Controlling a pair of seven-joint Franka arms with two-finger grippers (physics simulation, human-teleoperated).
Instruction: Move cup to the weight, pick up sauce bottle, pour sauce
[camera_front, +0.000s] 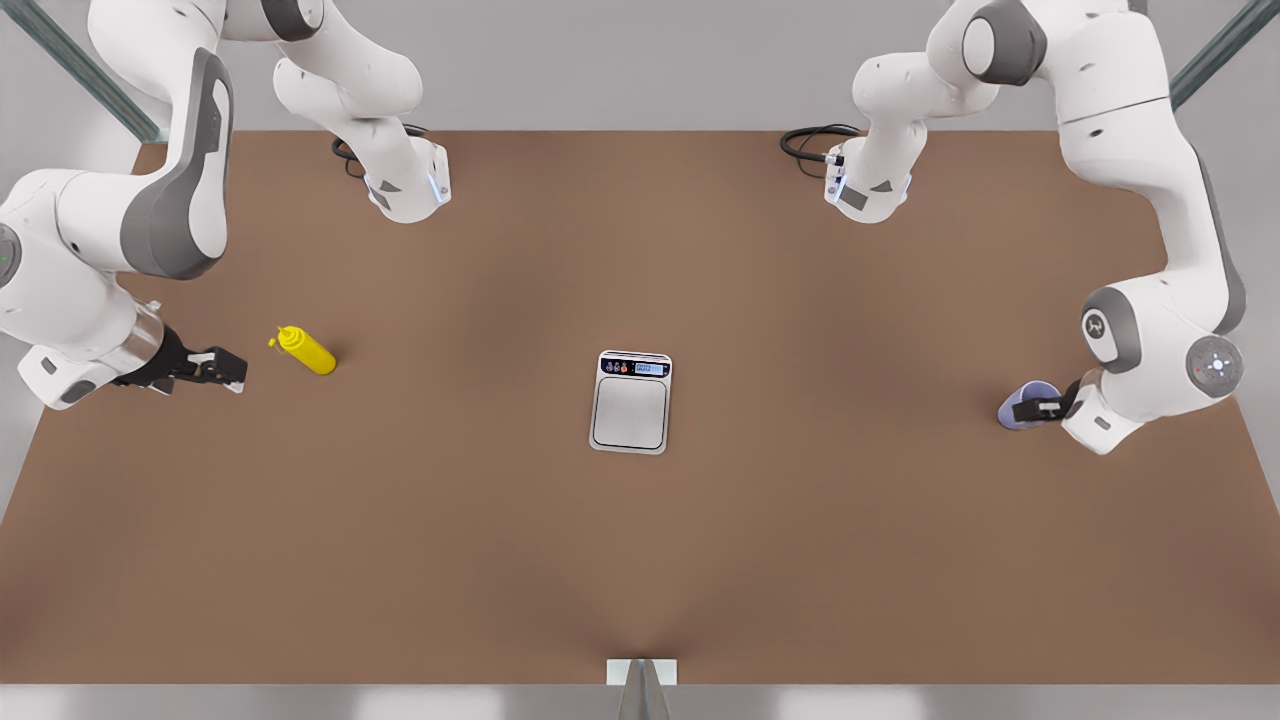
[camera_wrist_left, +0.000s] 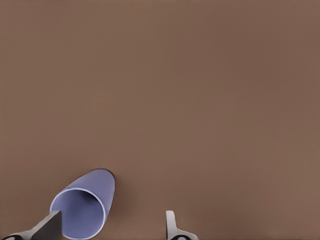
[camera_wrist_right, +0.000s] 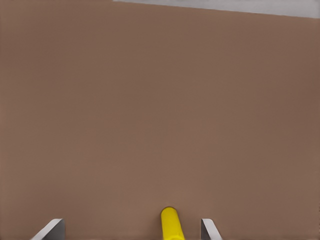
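While the weight (camera_front: 631, 402) sits mid-bench, the left gripper (camera_front: 1040, 408), jaws apart, flanks the cup (camera_front: 1022, 404) at the front view's right for transfer; the right gripper (camera_front: 222, 371), jaws apart, faces the sauce bottle (camera_front: 307, 351).

Front view: looks down steeply from high above the brown table (camera_front: 640, 560), far enough to take in both arms, with the weight (camera_front: 631, 401) near mid-frame.
Left wrist view: rides just behind the left gripper (camera_wrist_left: 112, 225), close to the table, looking out past its spread fingertips (camera_wrist_left: 170, 222); the cup (camera_wrist_left: 85, 205) lies just beside one finger.
Right wrist view: sits behind the right gripper (camera_wrist_right: 131, 231), low and close, facing along the table toward its far edge; the sauce bottle (camera_wrist_right: 171, 223) lies between the fingers.
Shared, front and left wrist: the cup (camera_front: 1024, 403) and left gripper (camera_front: 1040, 408).
Shared, front and right wrist: the sauce bottle (camera_front: 305, 350), just ahead of the right gripper (camera_front: 232, 375).
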